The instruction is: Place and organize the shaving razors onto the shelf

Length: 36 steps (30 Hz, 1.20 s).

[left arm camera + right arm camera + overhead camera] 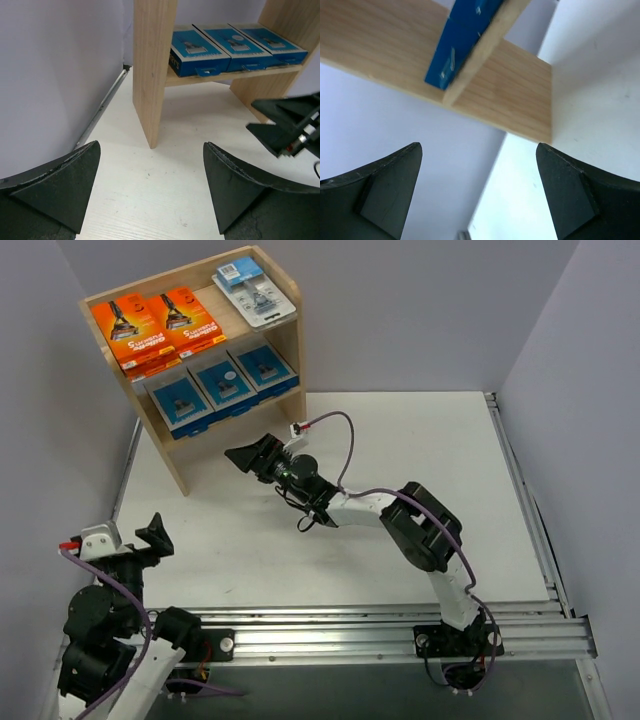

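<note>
The shelf stands at the back left. On its top tier lie two orange razor boxes and a clear blister pack. Three blue razor boxes lie side by side on the lower tier, and they also show in the left wrist view. My right gripper hovers open and empty just in front of the lower tier; its wrist view shows one blue box edge-on. At the near left my left gripper is open and empty above bare table.
Grey walls close in the left and back sides. A metal rail runs along the near edge and another along the right. In the left wrist view the shelf's side panel stands ahead and the right gripper shows at the right.
</note>
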Each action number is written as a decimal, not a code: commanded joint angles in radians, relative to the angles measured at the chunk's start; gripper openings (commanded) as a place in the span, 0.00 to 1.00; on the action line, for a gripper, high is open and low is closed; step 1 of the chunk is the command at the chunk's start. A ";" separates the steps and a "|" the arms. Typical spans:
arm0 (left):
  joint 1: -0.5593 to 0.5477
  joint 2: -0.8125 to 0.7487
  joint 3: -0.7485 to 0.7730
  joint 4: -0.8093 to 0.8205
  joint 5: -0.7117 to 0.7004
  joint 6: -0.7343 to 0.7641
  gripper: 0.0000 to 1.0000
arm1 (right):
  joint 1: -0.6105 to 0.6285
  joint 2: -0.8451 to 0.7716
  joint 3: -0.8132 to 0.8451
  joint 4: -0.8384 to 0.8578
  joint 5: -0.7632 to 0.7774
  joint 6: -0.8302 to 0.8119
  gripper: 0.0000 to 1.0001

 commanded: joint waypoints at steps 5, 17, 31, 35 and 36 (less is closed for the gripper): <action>-0.001 0.216 0.166 -0.128 -0.191 -0.088 0.97 | -0.014 -0.268 -0.200 -0.298 -0.051 -0.355 0.94; -0.002 0.569 0.280 -0.107 0.174 -0.148 0.94 | -0.214 -0.664 -0.399 -0.760 -0.005 -0.667 1.00; -0.016 0.595 0.158 0.234 0.327 -0.027 0.94 | -0.450 -0.903 -0.327 -1.136 0.116 -0.843 1.00; -0.021 0.557 0.049 0.244 0.349 -0.033 0.94 | -0.448 -0.964 -0.369 -1.170 0.186 -0.851 1.00; -0.025 0.542 0.039 0.246 0.338 -0.033 0.94 | -0.450 -0.980 -0.387 -1.165 0.185 -0.851 1.00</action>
